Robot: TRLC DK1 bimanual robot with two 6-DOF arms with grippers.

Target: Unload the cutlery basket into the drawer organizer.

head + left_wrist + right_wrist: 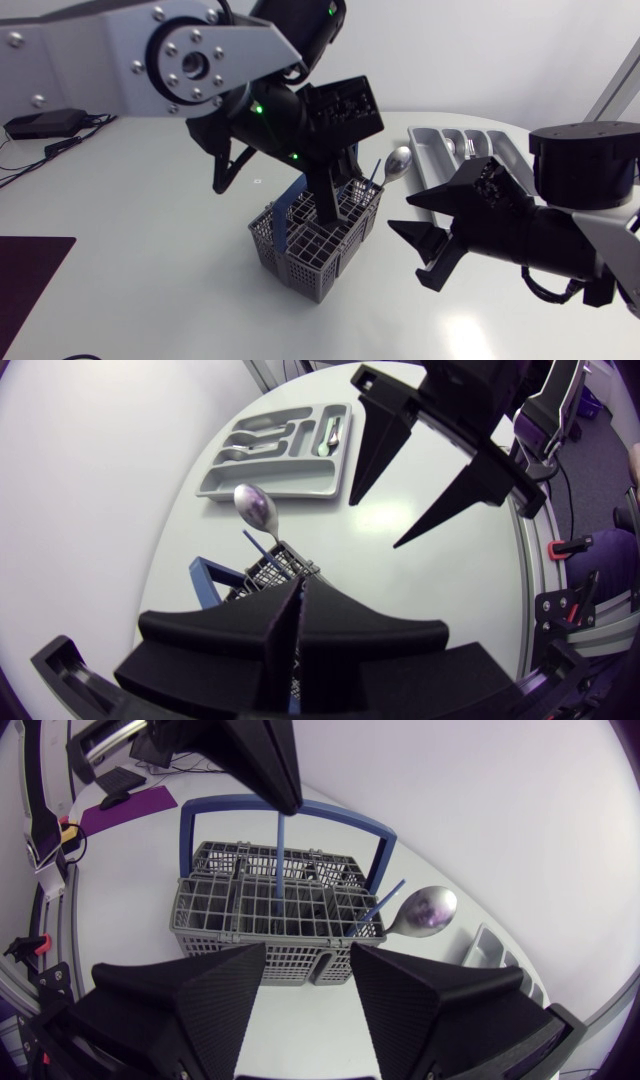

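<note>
right gripper is nearest, hovering low over the counter just beside the cutlery basket, fingers spread wide with nothing between them, pointing at the basket's side wall. the basket is a grey mesh one, upright on the counter near its middle, with its blue handle arched over the top. left gripper slants down over the basket from the left arm, fingers pressed together on a thin blue-handled utensil. the utensil stands vertical, upper end pinched between the fingers, lower end down inside a basket compartment; can't tell what kind of piece it is. a spoon with a blue handle leans out of the basket's far corner, bowl up and tilted toward the organizer. the drawer organizer, a grey tray with lengthwise slots, sits beyond the basket near the counter's far edge, with some cutlery lying in its slots.
</note>
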